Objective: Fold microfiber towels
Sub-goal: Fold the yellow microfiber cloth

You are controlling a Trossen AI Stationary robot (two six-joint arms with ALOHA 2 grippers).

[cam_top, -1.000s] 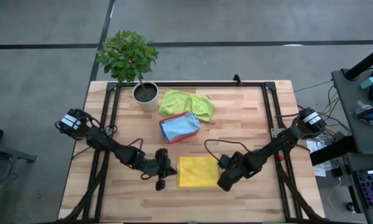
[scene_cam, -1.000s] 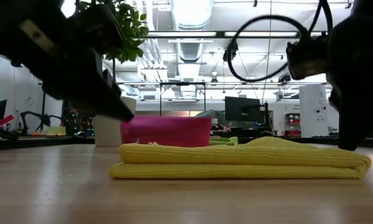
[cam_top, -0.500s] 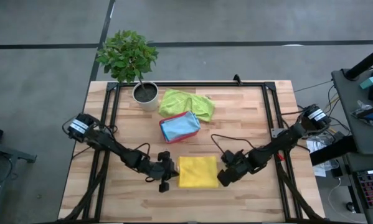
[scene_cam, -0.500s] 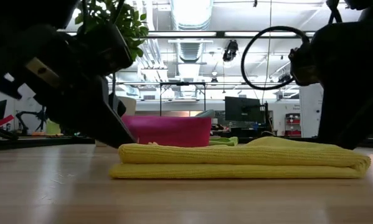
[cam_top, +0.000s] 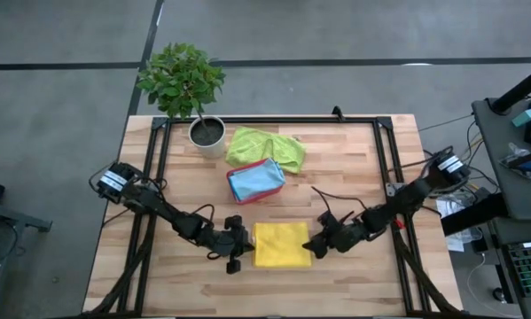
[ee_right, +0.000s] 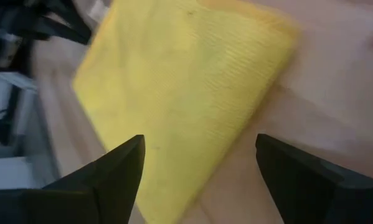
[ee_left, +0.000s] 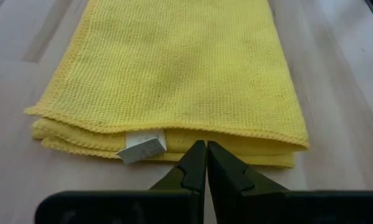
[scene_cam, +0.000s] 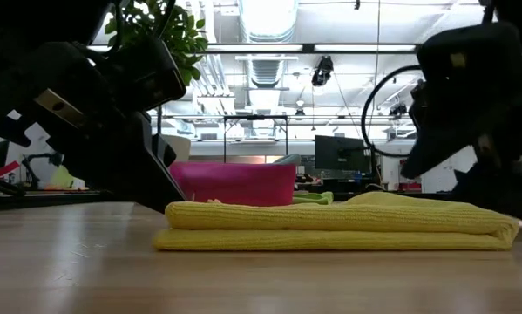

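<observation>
Overhead, a folded yellow towel (cam_top: 282, 245) was seen lying flat near the front edge of the table (cam_top: 354, 168), with the left hand (cam_top: 236, 250) just beside its left edge and the right hand (cam_top: 316, 245) at its right edge. Over the last second the right hand had been swung in toward the cloth, while the left had been brought close and then kept there. A lime green towel (cam_top: 267, 148) lay crumpled farther back, and a light blue towel (cam_top: 256, 179) was held in a pink tray (cam_top: 233, 174) beside a potted plant (cam_top: 183, 81).

At table height, the yellow towel (scene_cam: 335, 225) was shown as a flat stack of layers, unchanged, flanked by both dark hands.

Past the left wrist, the left hand's fingers (ee_left: 192, 169) were seen pressed together, empty, pointing at the towel's (ee_left: 180, 68) hemmed edge and its white label (ee_left: 142, 148).

Past the right wrist, the right hand's fingers (ee_right: 121, 171) were spread wide above the towel (ee_right: 174, 87), nothing being held.

A further fold or a final tidying was judged to be in preparation.
</observation>
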